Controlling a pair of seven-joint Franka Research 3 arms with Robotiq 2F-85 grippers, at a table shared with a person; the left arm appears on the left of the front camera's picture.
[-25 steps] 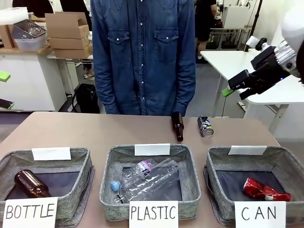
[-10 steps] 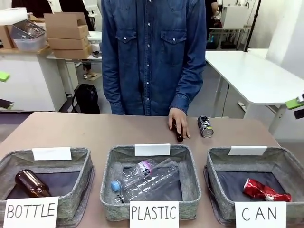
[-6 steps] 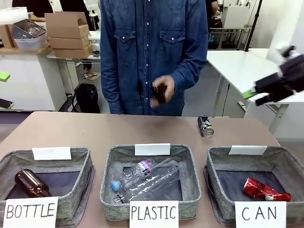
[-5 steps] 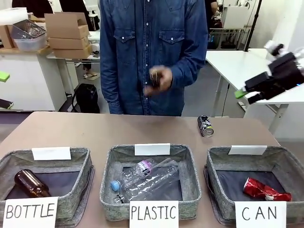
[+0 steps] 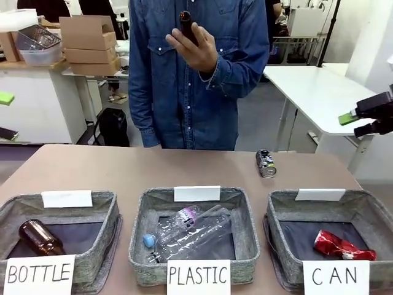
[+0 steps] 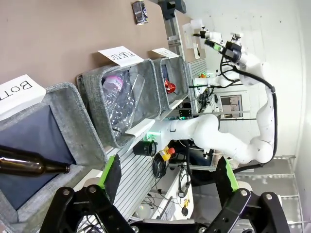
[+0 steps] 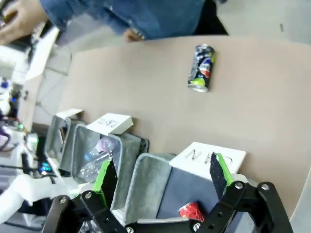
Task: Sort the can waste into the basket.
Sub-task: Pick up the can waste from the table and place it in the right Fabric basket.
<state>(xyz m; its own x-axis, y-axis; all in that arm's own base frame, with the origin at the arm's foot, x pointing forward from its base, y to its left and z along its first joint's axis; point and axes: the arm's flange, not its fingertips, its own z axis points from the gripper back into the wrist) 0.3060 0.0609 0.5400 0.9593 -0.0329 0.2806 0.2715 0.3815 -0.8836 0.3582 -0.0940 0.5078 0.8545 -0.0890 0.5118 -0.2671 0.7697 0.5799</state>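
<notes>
Front view: crushed red can (image 5: 341, 246) lies inside the CAN basket (image 5: 376, 212); dark can (image 5: 266, 163) lies on the table (image 5: 123, 169) beyond that basket. Right claw (image 5: 356, 123), released, hangs high over the basket's right side; left claw (image 6: 169, 177) is released too.

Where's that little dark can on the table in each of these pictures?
Front view: dark can on the table, right of middle, beyond the CAN basket.
Left wrist view: dark can at the top edge.
Right wrist view: dark can above centre.
Shared landmark: the CAN basket.
</notes>
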